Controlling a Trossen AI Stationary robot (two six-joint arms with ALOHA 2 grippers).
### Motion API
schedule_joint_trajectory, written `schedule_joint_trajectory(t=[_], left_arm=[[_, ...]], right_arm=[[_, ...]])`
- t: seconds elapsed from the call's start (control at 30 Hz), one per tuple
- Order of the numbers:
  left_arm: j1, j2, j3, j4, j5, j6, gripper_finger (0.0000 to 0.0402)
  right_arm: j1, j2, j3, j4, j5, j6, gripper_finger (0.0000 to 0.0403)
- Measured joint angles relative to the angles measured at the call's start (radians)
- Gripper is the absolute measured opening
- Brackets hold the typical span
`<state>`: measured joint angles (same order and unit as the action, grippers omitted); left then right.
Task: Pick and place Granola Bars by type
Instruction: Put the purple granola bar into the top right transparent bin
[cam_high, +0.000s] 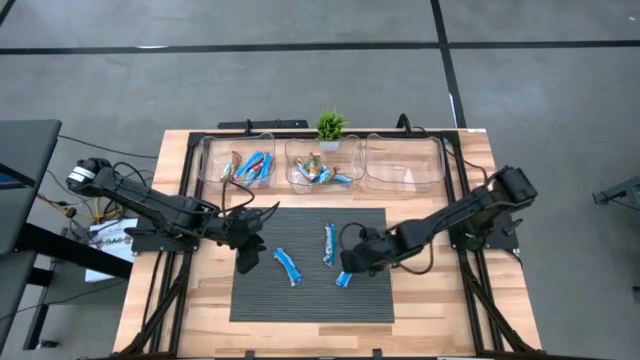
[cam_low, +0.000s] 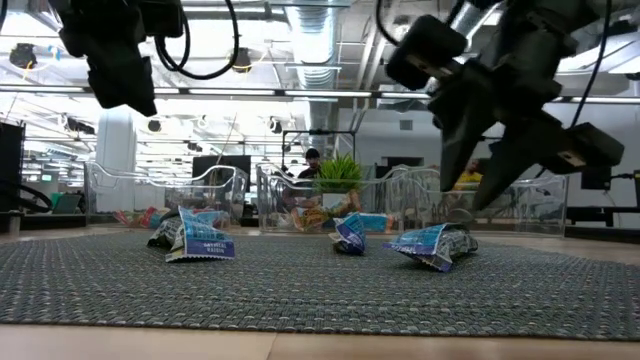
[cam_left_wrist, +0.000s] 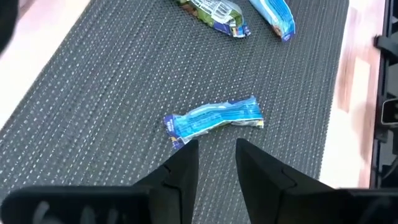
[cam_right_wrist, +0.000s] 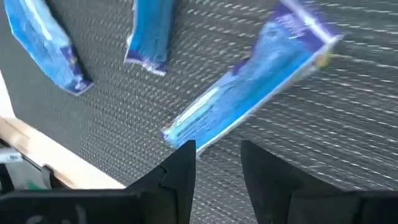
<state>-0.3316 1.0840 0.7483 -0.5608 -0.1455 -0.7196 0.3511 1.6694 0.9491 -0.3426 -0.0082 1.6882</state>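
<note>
Granola bars (cam_high: 250, 165) fill left bin (cam_high: 236, 160), middle bin (cam_high: 322, 163); both tools narrow, empty.

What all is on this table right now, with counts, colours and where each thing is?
loose Granola Bars: three, blue, mid-table
binned Granola Bars: count unclear, blue and orange-red, left and middle bins
clear bins: three, transparent, table's back edge
potted plant: one, green, behind middle bin
mat: one, dark grey, under the loose bars
table: one, light wood
left gripper: open, raised over mat, by a blue bar
right gripper: open, by another blue bar
</note>
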Motion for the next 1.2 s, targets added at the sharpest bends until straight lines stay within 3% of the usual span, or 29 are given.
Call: schedule_joint_trajectory(t=[0.47,0.63,1.0,1.1,1.2], left_arm=[[0.000,0.000,0.000,-0.002,-0.016,0.109,0.0098],[0.000,0.000,0.000,-0.002,-0.016,0.131,0.0098],[0.000,0.000,0.001,-0.002,-0.018,0.126,0.0098],[0.000,0.000,0.001,-0.001,-0.023,0.127,0.0098],[0.000,0.000,0.001,-0.002,-0.024,0.128,0.0098]], right_arm=[[-0.046,0.042,0.126,0.014,-0.028,-0.066,0.0199],[-0.075,0.041,0.127,0.193,-0.099,-0.077,0.0205],[-0.146,0.098,0.129,0.548,-0.092,-0.068,0.0206],[-0.142,0.121,0.134,0.568,-0.065,-0.064,0.0211],[-0.133,0.125,0.157,0.479,-0.045,-0.046,0.0213]])
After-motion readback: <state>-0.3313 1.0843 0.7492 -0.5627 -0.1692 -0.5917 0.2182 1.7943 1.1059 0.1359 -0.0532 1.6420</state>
